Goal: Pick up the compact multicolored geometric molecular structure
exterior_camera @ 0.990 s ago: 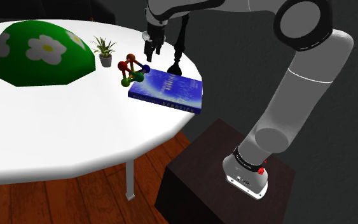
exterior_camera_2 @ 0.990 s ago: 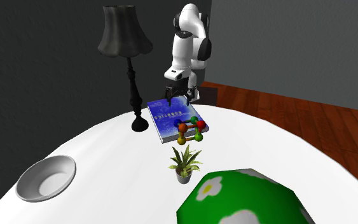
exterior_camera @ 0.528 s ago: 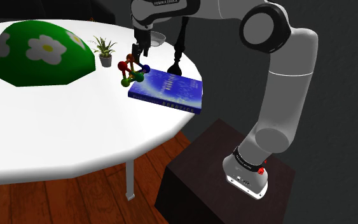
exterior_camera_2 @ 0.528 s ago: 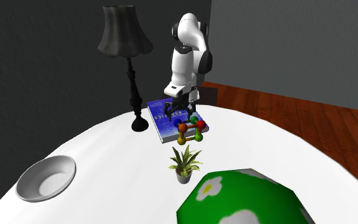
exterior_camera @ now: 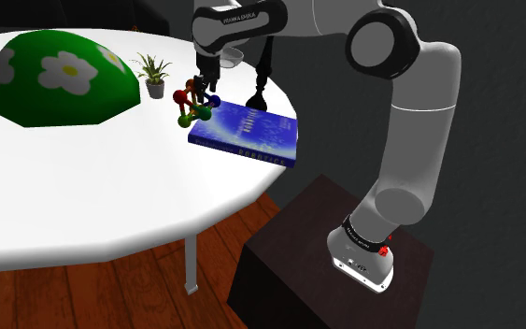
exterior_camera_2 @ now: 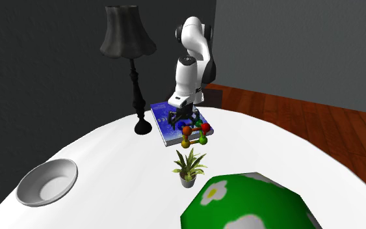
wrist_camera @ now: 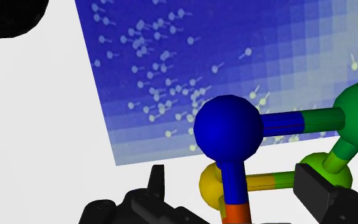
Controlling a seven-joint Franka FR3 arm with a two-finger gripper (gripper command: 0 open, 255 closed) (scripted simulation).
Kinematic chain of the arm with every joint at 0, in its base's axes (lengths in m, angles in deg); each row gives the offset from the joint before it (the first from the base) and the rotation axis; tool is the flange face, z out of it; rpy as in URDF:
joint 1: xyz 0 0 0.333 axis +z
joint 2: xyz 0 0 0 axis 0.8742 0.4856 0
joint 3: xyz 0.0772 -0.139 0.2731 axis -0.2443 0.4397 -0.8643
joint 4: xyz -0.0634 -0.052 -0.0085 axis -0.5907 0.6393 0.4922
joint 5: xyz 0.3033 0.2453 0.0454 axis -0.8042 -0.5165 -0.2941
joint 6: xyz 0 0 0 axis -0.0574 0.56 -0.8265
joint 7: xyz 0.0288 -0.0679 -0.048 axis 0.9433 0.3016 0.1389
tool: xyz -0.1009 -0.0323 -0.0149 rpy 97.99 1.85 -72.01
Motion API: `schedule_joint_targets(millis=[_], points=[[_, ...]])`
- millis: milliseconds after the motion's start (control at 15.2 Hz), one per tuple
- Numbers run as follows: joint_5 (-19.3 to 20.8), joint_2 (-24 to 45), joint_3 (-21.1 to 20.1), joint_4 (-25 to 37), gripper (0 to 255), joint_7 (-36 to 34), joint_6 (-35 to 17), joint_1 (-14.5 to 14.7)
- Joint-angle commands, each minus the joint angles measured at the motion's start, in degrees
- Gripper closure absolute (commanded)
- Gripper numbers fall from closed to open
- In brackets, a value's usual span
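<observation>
Multicolored molecule [exterior_camera: 193, 103] sits on the white table [exterior_camera: 83, 187], right up against the edge of the blue book [exterior_camera: 251, 133]. Black fingers [wrist_camera: 317, 188] are spread open on either side of it, not touching it.

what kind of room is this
Probably a living or dining room at home: a round white table with a black shaded lamp and a small potted plant on it, over a wood floor.

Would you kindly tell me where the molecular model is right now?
In the shoulder view the molecular model sits on the white table at the blue book's left edge, right of the potted plant, just under the open gripper.
</observation>
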State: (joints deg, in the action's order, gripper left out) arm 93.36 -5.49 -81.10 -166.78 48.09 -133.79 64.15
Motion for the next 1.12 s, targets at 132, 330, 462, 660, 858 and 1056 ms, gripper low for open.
schedule_joint_targets(millis=[132, 330, 462, 660, 858, 1056], points=[[0.01, 0.13, 0.01, -0.02, 255, 0.01, -0.19, -0.01], [0.01, 0.06, 0.0, -0.1, 255, -0.02, -0.2, 0.0], [0.01, 0.06, 0.01, -0.09, 255, 0.0, -0.19, -0.01], [-0.02, -0.16, -0.01, 0.26, 255, 0.0, 0.37, 0.01], [-0.1, -0.74, -0.05, 1.71, 255, 0.13, 2.4, 0.01], [-0.17, -1.23, -0.08, 3.3, 255, 0.25, 4.48, 0.02]])
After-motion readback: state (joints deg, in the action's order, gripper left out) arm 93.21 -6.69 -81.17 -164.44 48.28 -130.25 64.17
